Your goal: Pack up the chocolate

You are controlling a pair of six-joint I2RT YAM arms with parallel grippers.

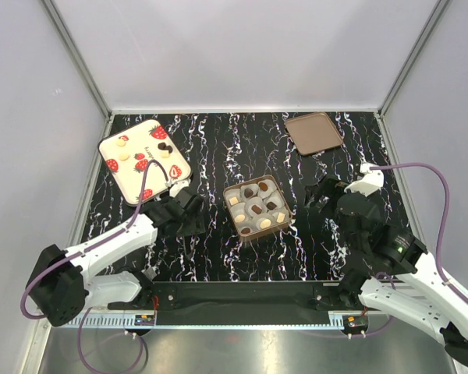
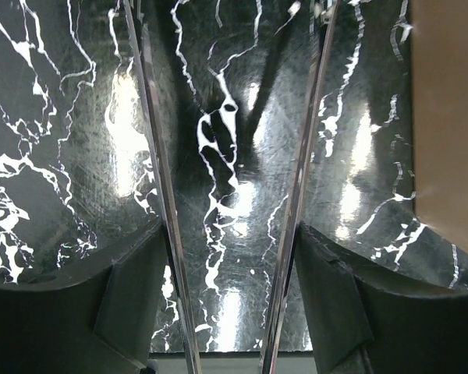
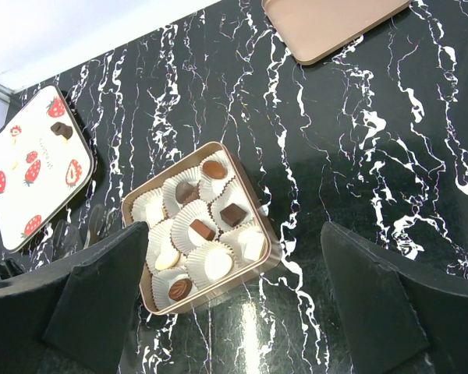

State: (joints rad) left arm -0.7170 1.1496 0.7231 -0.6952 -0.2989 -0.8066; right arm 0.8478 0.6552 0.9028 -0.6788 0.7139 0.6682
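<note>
Mostly the chocolate (image 3: 232, 213) sits at the centre of the overhead view, dark and cream pieces each resting in white paper cups (image 3: 218, 263) inside a square brown box (image 1: 268, 228). A few more pieces, cream ones and a pair of dark ones, lie on the cream tray (image 1: 129, 179) printed with red strawberries at the upper left of the overhead frame. A flat brown lid (image 1: 313, 132) lies by itself at the upper right, well apart from the box. Everything rests on a black table (image 1: 218, 140) veined with white. The left gripper (image 1: 193, 212) hovers low over the table between the tray's near corner and the box, touching neither. In its own wrist view the two thin fingers (image 2: 152, 195) stand apart, with only bare marble showing between them and nothing pinched. The right gripper (image 1: 318, 196) is just right of the box. Its jaws are spread wide and empty, and its wrist camera looks between the dark fingers (image 3: 101, 288) down onto the filled box, with the tray at the left edge of that frame and the lid at the top.
</note>
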